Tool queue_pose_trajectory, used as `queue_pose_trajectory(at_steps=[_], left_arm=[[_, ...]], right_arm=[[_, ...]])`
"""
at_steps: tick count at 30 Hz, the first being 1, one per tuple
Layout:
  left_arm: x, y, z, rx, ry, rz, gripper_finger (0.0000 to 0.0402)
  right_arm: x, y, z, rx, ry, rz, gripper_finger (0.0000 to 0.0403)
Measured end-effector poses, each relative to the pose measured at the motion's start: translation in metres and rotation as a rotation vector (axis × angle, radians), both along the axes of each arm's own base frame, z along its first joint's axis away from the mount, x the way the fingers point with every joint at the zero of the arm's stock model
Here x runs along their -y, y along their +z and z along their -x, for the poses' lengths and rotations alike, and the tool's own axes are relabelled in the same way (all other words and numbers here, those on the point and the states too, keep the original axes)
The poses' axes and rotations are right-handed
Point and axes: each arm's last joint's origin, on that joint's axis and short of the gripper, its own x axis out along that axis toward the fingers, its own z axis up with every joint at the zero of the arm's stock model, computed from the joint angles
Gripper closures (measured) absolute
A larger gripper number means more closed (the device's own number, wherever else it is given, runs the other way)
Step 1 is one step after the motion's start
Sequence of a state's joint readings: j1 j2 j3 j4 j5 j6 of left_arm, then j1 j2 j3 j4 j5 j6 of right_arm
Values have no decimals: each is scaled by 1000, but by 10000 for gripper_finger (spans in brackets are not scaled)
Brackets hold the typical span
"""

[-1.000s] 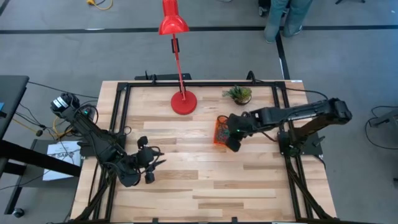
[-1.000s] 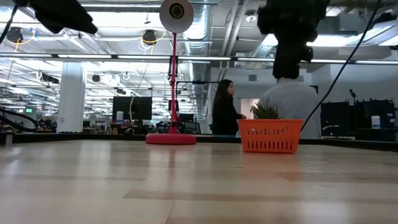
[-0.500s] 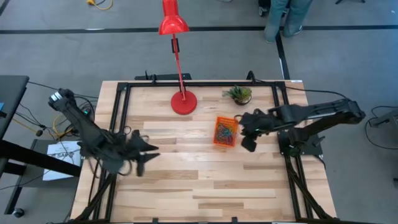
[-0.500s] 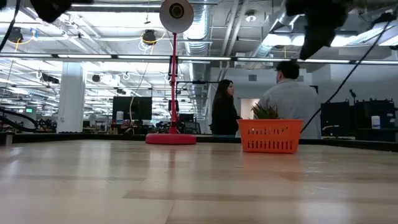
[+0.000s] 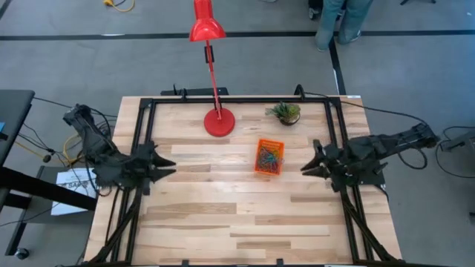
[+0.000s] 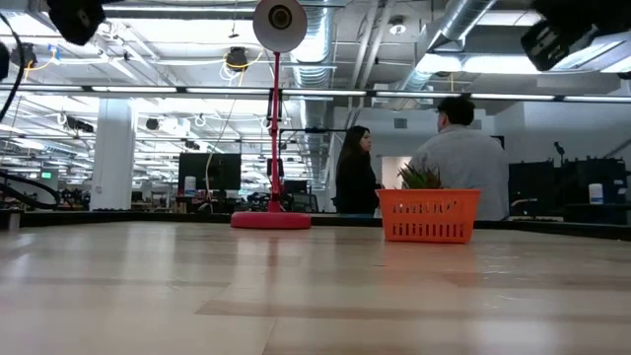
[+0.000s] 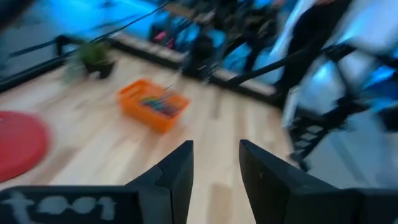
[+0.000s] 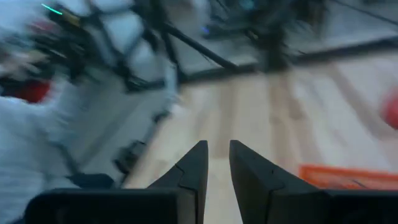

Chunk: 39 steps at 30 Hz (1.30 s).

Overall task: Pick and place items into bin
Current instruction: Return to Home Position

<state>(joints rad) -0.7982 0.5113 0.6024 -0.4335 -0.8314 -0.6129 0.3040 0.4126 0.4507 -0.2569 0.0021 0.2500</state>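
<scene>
High view: the orange bin (image 5: pixel 269 156) is set on the bench (image 5: pixel 223 200) right of centre, near the potted plant (image 5: pixel 285 112) and well apart from the red lamp base (image 5: pixel 219 122). Mixed-colour thin small items (image 5: pixel 270 158) are heaped inside the bin. The left claw (image 5: pixel 169 166) is held over the left edge of the bench, pointed toward the middle. In its wrist view the fingers (image 7: pixel 177 174) are parted by a modest gap and nothing is gripped. The right claw (image 5: pixel 309 162) is held over the right edge, just right of the bin. Its fingers (image 8: pixel 193 168) are separated by only a narrow gap, and nothing is held.
</scene>
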Motion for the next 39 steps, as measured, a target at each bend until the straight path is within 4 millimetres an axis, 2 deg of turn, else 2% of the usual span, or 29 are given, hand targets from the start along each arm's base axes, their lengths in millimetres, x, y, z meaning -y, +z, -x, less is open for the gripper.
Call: queue_pose_trajectory(at_steps=[4,8,13,18,22,24,26,30,34,39], left_arm=[[10,-32,-7,169,-121,32,283],[12,-55,-6,300,-231,35,283],[-1,-51,7,388,-245,47,283],[-18,-45,30,511,-385,35,283],[-20,-43,32,483,-413,-51,283],[-21,-43,31,479,-356,-38,283],[-21,-49,29,436,-275,-25,283],[-20,-57,27,419,-266,-19,283],[-13,-76,23,382,-347,13,283],[-5,-104,18,346,-419,43,283]], right_arm=[[-1,-28,12,168,132,-60,341],[2,-42,21,258,138,-96,341],[6,-42,32,325,142,-50,341],[5,-43,31,331,165,-30,341],[4,-50,30,315,165,-40,341],[4,-54,28,338,163,-49,341],[3,-60,25,359,157,-57,341],[2,-76,20,340,131,-69,341],[3,-82,18,299,71,-112,341],[4,-83,18,311,42,-71,341]])
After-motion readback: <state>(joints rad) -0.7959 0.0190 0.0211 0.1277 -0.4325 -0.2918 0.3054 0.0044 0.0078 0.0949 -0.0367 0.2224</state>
